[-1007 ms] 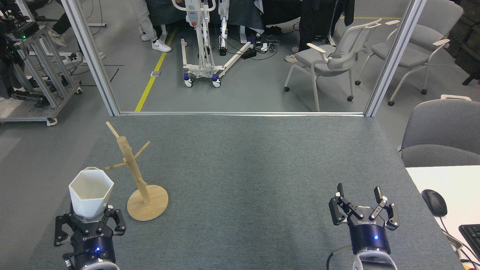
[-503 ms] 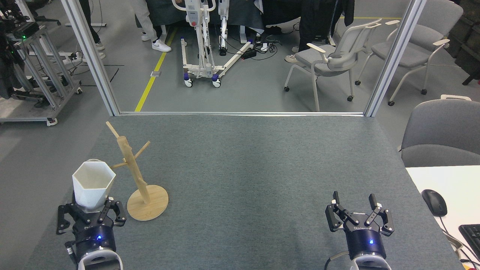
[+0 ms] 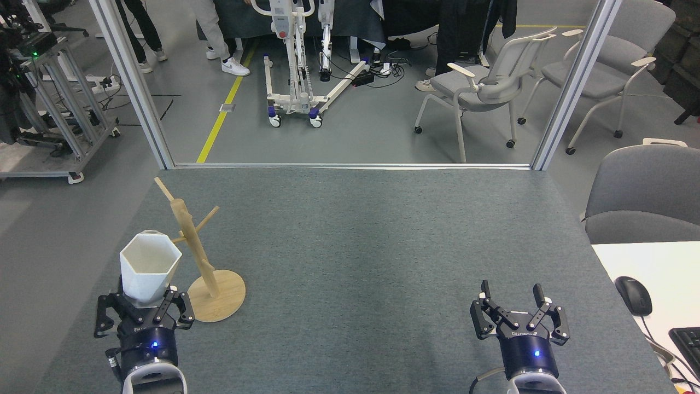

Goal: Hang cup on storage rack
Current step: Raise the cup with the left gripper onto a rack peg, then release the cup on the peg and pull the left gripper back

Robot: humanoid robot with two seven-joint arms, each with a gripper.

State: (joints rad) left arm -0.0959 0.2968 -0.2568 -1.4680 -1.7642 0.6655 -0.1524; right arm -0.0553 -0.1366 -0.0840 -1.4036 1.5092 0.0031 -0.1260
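Change since earlier frames: the left gripper (image 3: 145, 301) has carried the cup (image 3: 149, 270) rightward, closer to the storage rack (image 3: 205, 268); the right gripper (image 3: 517, 311) has drawn back slightly toward the near edge.
Left gripper: clenched on the lower body of the cup, holding it upright with the hexagonal mouth facing up.
Right gripper: released, fingers spread, holding nothing; parked low at the near right, well apart from the work, probably to keep clear.
Cup: white, faceted, raised above the bench (image 3: 355, 246), just left of the rack post. The handle is just visible behind the far rim; it faces away from the gripper.
Storage rack: light wooden tree on a round base, standing on the left part of the bench. Its left-pointing peg ends at or behind the cup rim; contact cannot be confirmed.
Grip rationale: a hold at the cup base leaves the upper part free, which would let a peg enter the handle.
Task state: cup not yet hung; the handle has to be aligned with a peg.
Right background: mouse (image 3: 633, 295) on a white desk.
Far background: chairs (image 3: 481, 87) and a wheeled frame (image 3: 295, 82) on the floor beyond the bench.
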